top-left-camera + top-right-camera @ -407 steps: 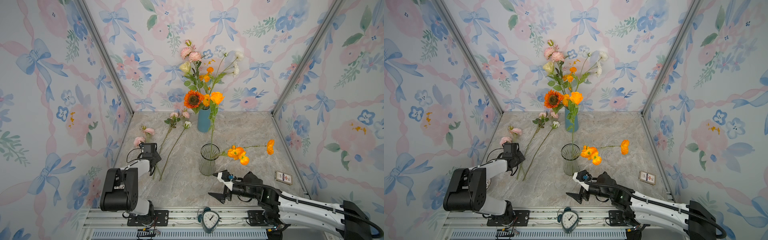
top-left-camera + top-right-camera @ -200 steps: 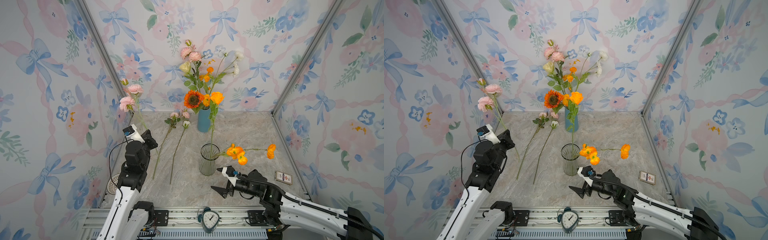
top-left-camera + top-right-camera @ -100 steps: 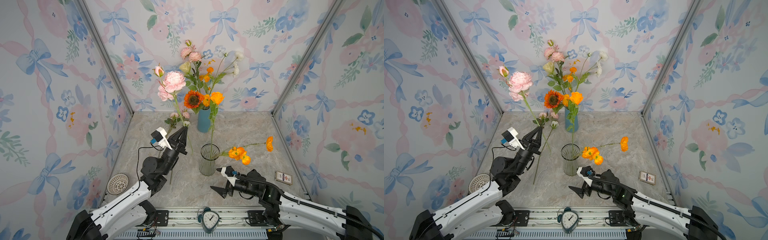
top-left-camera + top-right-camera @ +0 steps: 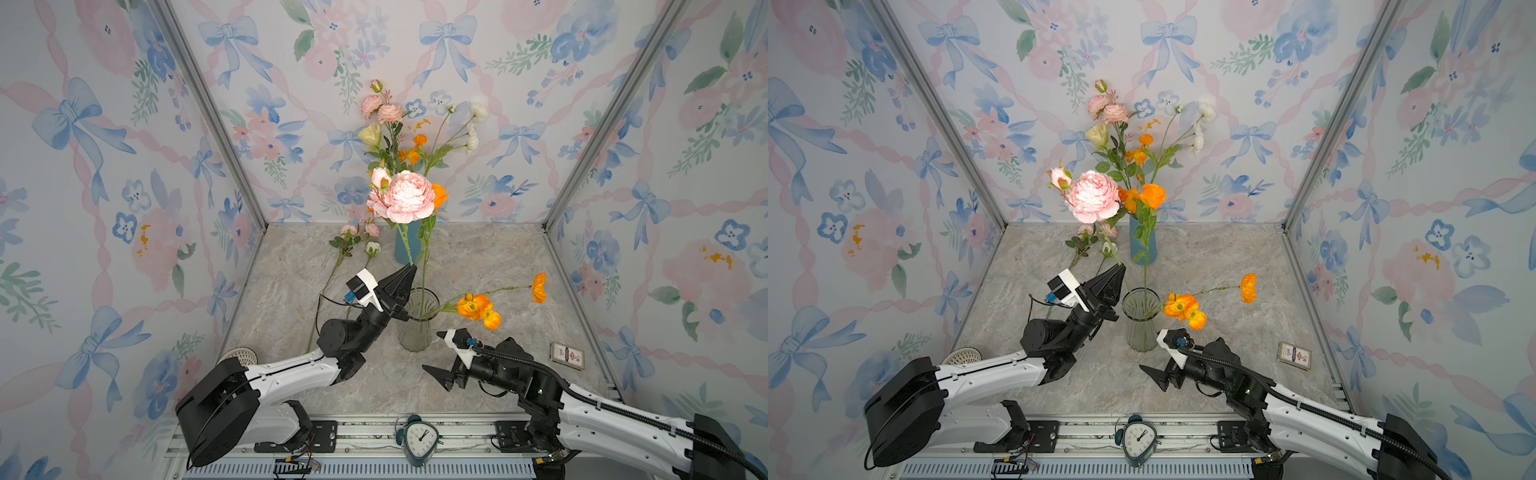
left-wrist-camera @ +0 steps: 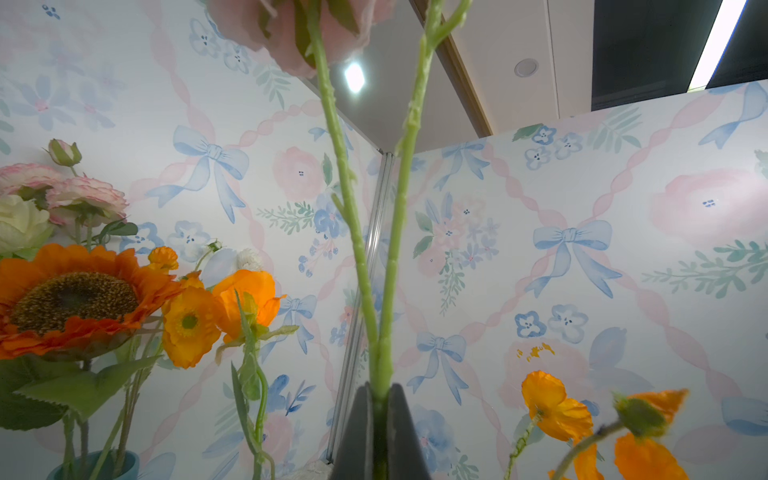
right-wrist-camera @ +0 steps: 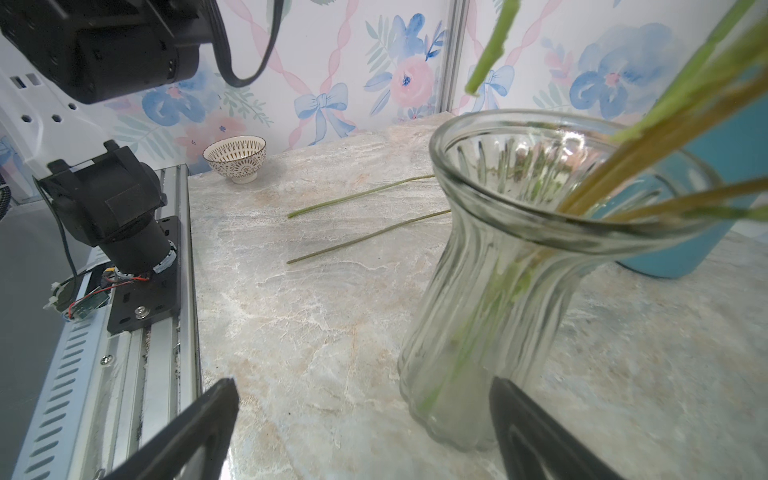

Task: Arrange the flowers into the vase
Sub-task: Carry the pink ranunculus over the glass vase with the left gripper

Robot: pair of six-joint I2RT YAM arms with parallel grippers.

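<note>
Pastel bow-and-flower wallpaper closes three sides of your marble tabletop (image 4: 498,257). In both top views the glass vase (image 4: 417,328) stands near the middle, toward the front edge, with orange poppies (image 4: 478,307) leaning out over its rim toward the right edge. Your left fingers (image 4: 404,284) sit just beside that rim, pressed together on the stem of a pink peony (image 4: 409,195) whose bloom stands high above them. Two more flowers (image 4: 347,240) lie flat toward the left edge.

From the left wrist, you see the forked green stem pinched between both fingers.

From the right wrist, your right fingers (image 6: 208,415) are spread wide and empty, low over the tabletop, with the vase just beyond them. A cut stem end (image 6: 478,79) hangs just above its rim.
</note>
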